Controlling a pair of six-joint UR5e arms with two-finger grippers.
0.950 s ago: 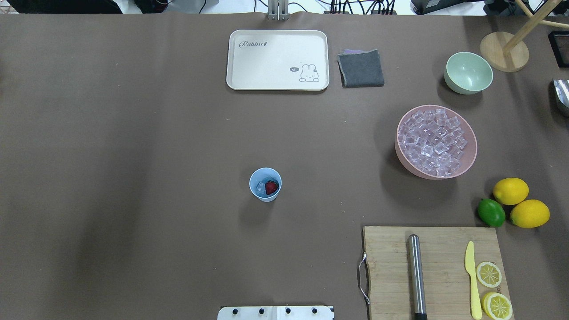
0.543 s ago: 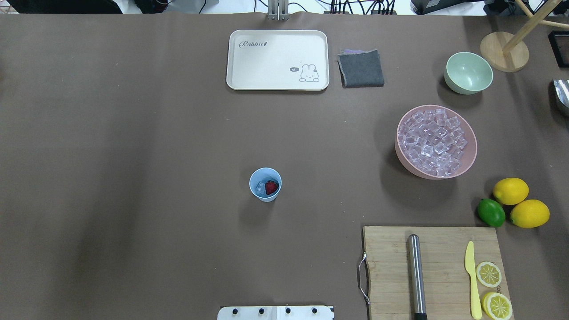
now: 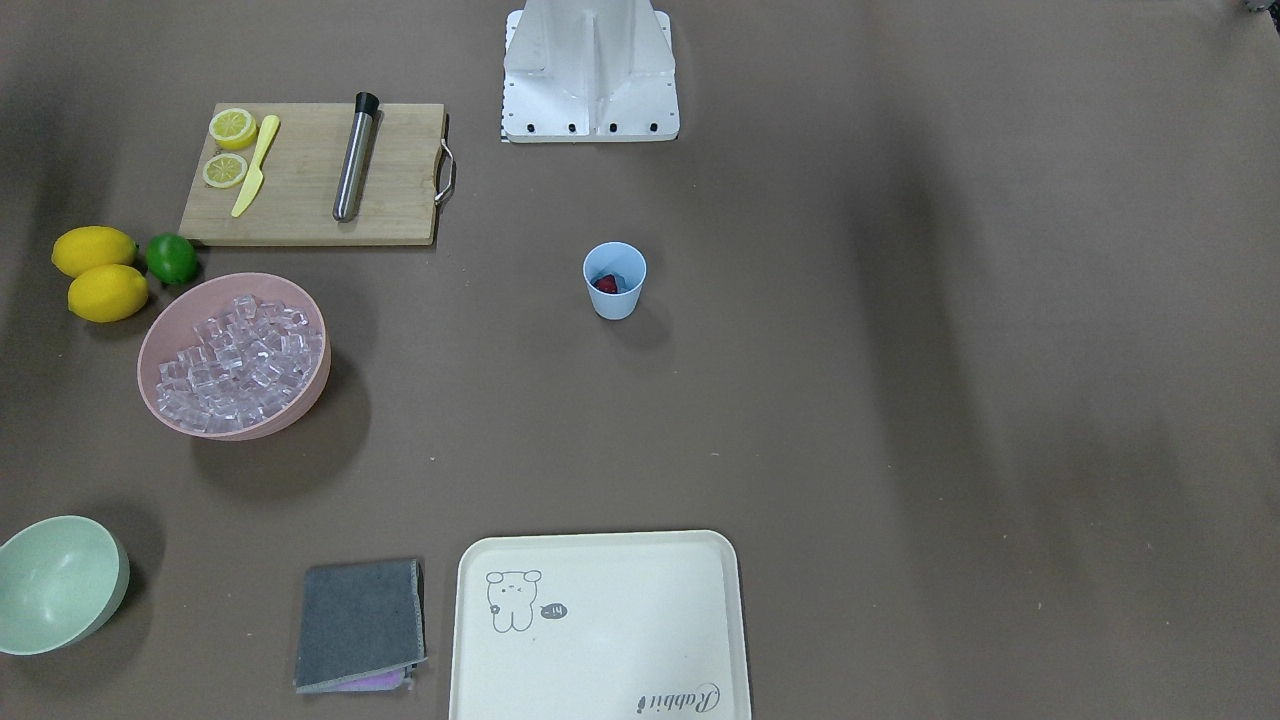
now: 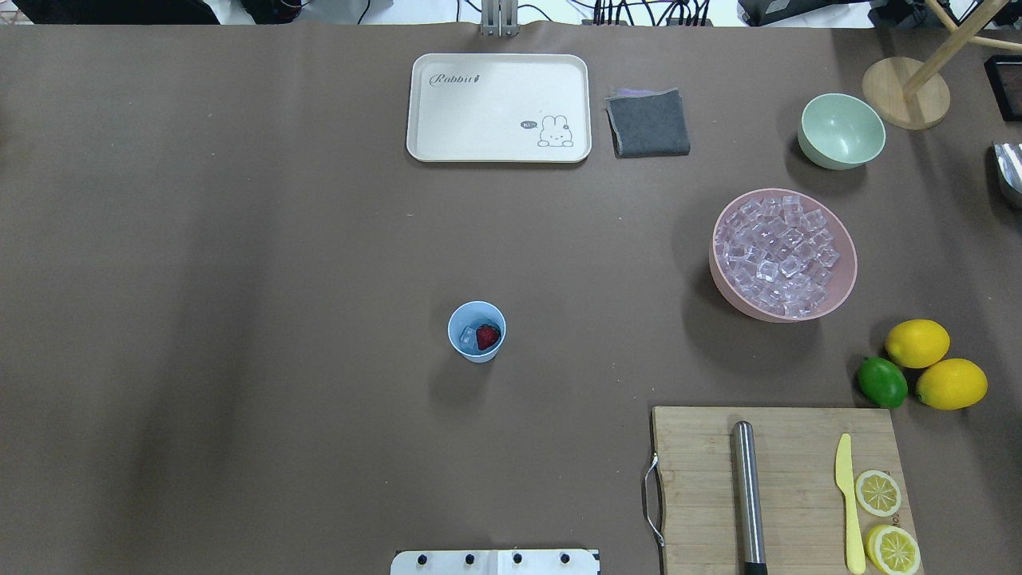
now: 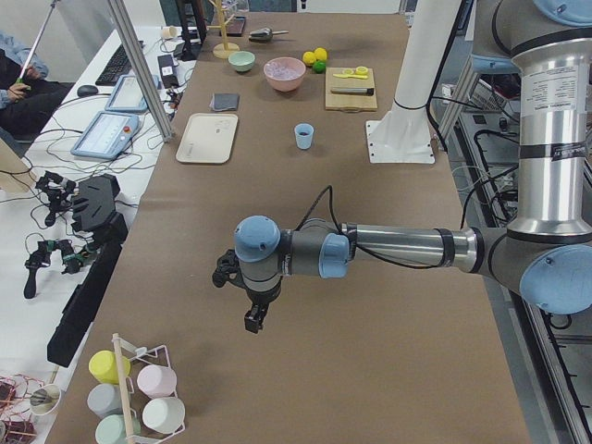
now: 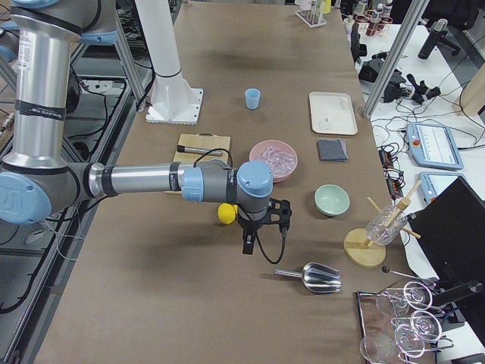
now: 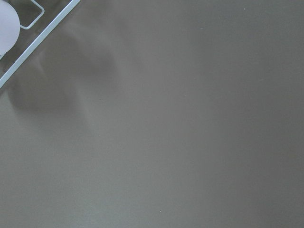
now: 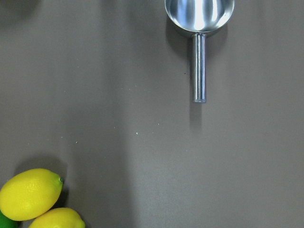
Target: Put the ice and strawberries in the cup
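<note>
Left gripper (image 5: 252,319) hung pointing down over the brown table (image 4: 239,279) toward the robot's left end, well apart from the task's things. It showed only in the side view, so whether its fingers were apart or together could not be told. Its wrist camera saw almost nothing but bare tabletop. The right gripper (image 6: 248,245) hung likewise toward the opposite end, between two lemons (image 8: 31,194) and a metal scoop (image 8: 199,14) lying on the table, touching neither. Its fingers' state could not be told either.

The light blue cup (image 4: 477,331) stood upright near the middle of the table, in front of the robot's base. Inside it lay a red strawberry (image 4: 488,336) and, beside it, what looked like one clear ice cube (image 4: 468,334), though it was small and faint. A heap of ice (image 4: 778,254) filled the pink bowl (image 4: 725,289) on the robot's right, well apart from the cup. Beyond that stood a pale green bowl (image 4: 842,130). Nearer the robot lay a wooden cutting board (image 4: 695,479) carrying a steel rod (image 4: 748,495), a yellow knife (image 4: 848,503) and two lemon slices (image 4: 878,493).
</note>
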